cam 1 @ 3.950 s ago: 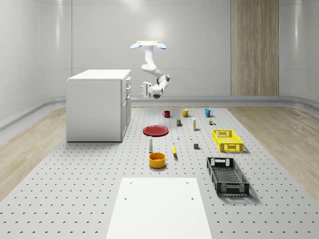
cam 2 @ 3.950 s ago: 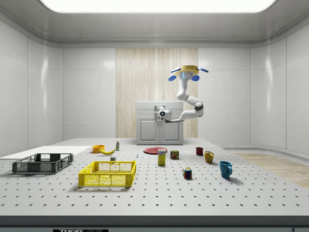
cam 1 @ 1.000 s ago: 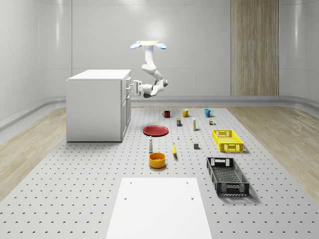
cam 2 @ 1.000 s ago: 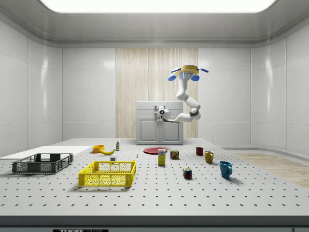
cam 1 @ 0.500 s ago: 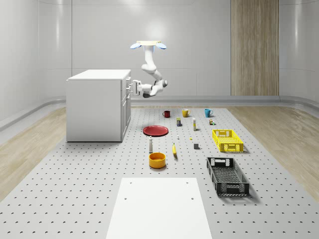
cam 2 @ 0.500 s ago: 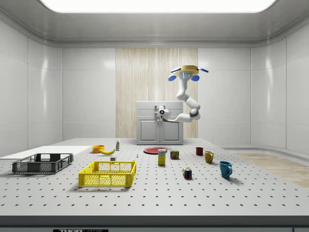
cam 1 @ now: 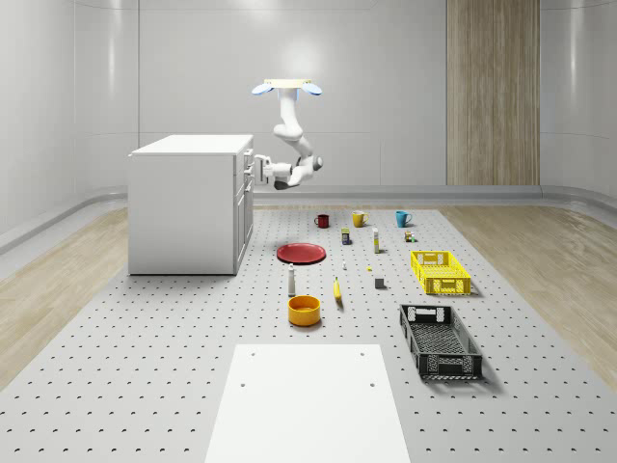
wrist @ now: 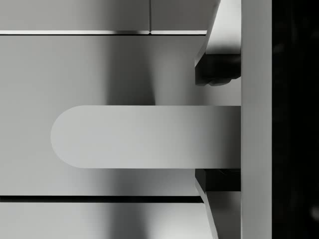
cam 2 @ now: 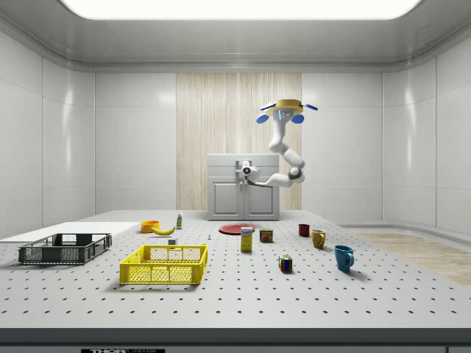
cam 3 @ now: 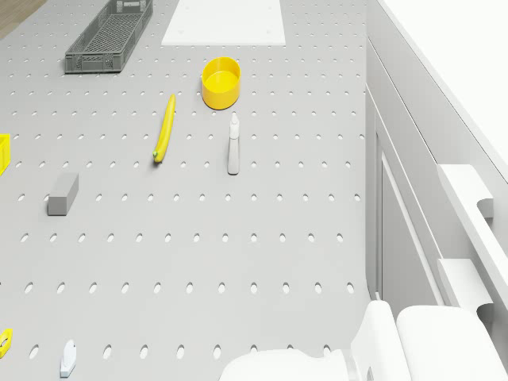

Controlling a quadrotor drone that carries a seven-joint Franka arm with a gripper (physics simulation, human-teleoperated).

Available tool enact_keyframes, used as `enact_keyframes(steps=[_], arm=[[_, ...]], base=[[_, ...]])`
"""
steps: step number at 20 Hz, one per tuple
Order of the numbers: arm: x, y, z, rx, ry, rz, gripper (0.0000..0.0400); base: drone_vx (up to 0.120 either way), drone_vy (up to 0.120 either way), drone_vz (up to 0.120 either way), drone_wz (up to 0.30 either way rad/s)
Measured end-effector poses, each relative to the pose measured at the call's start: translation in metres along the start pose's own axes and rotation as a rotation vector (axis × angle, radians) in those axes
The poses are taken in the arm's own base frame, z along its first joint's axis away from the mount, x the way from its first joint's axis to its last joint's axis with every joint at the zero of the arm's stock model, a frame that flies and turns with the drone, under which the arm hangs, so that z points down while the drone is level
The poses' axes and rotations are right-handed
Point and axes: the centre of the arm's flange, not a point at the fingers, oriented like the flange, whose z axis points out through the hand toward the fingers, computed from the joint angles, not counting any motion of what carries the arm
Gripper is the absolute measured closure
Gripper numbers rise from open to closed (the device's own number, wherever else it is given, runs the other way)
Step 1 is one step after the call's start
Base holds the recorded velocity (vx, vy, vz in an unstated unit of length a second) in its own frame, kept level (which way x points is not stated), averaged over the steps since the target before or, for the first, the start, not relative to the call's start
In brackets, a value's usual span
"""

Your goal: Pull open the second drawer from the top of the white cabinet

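Drone (cam 1: pixel 290 87) hovers beside the white cabinet (cam 1: pixel 188 203), above its top. Hand (wrist: pixel 218 127) at the cabinet's second drawer (wrist: pixel 99 74); fingers (wrist: pixel 219 55) straddle its handle (wrist: pixel 144 136), not closed on it.

Light falls evenly from a broad ceiling panel (cam 2: pixel 239 7) seen in the side view, bright and slightly blown out at its centre. The pale walls carry soft vertical sheen. Shadows on the table (cam 1: pixel 174 367) are short and faint; the black crate (cam 1: pixel 440 340) casts the clearest. The wrist view is dim, with soft grey gradients.
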Motion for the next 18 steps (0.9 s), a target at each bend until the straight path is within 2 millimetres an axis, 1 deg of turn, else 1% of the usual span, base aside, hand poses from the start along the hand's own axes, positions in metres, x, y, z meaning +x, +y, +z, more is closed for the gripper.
enact_keyframes(steps=[2,3,4,7,8,13,14,18], arm=[[0.000,0.000,0.001,0.000,0.000,0.000,0.0249],[-0.002,-0.001,0.001,-0.006,0.004,0.029,0.0229],[-0.003,-0.002,0.000,-0.011,0.008,0.018,0.0227],[-0.001,-0.001,0.001,-0.011,0.008,0.012,0.0245],[-0.004,-0.002,0.001,-0.016,0.011,0.042,0.0222],[-0.002,-0.001,-0.005,-0.014,0.010,0.010,0.0248],[-0.004,-0.002,-0.006,-0.021,0.015,0.026,0.0223],[0.001,0.000,-0.012,-0.014,0.010,-0.012,0.0249]], base=[[0.000,0.000,0.000,0.000],[0.000,0.000,0.000,0.000],[0.000,0.000,0.000,0.000],[0.000,0.000,0.000,0.000],[0.000,0.000,0.000,0.000],[0.000,0.000,0.000,0.000],[0.000,0.000,0.000,0.000],[0.000,0.000,0.000,0.000]])
